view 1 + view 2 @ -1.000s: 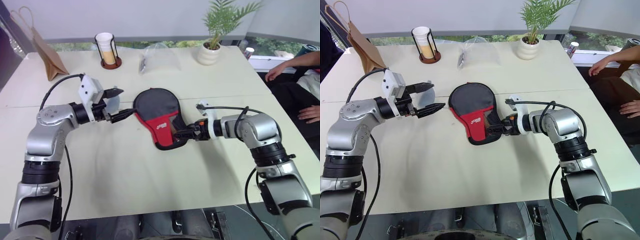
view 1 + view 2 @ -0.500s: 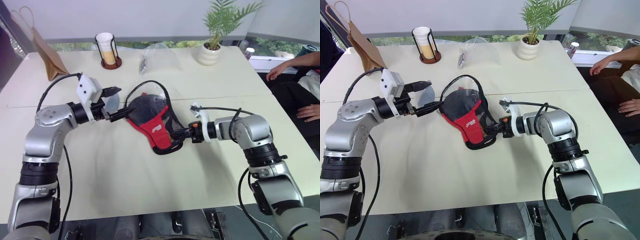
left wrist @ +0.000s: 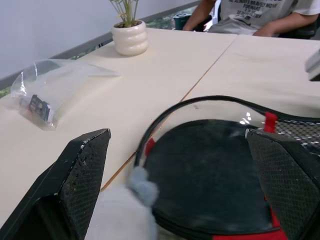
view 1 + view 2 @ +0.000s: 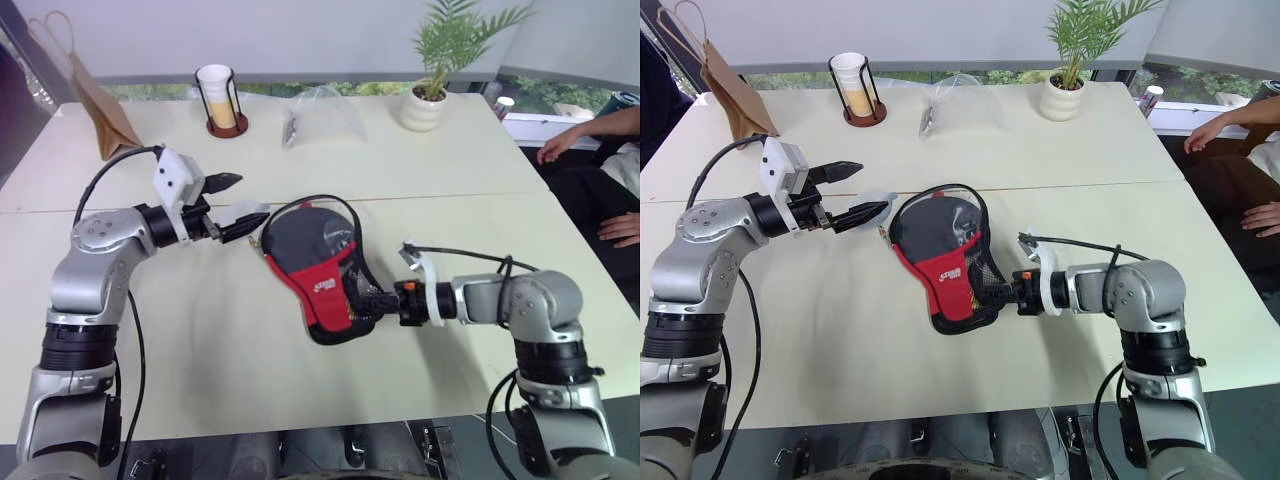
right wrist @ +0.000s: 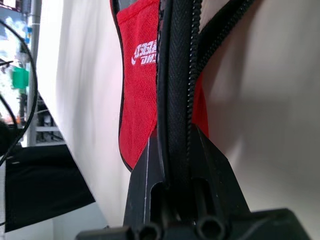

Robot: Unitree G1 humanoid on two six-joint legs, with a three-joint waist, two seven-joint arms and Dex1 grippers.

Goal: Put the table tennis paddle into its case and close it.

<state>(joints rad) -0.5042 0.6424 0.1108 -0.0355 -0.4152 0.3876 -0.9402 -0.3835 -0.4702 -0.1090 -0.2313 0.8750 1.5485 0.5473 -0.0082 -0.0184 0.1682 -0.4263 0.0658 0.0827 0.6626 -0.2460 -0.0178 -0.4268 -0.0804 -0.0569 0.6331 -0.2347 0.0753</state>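
Cream desk point(image 4: 230, 370) spans the frame, seam line across the middle. Right arm enters from lower right, forearm lying level and pointing toward frame centre; right end effector point(image 4: 372, 301) is clamped on the case point(image 4: 320, 270) at its lower right edge, fingers pinching the zipper rim in the right wrist view. Case lies at frame centre, red panel with white logo facing up, mouth gaping at its upper end with the clear flap's black rim arching over it. Paddle point(image 3: 210, 185) sits inside, black face visible through the opening. Left arm comes from the left edge, elbow bent, pointing right; left end effector point(image 4: 232, 206) has fingers wide apart, just left of the case's upper rim, holding nothing. Farther back: cup holder point(image 4: 218, 98), paper bag point(image 4: 95, 100), plastic bag point(image 4: 320, 112), potted plant point(image 4: 435, 75). A person's hands point(image 4: 590, 180) at upper right edge.
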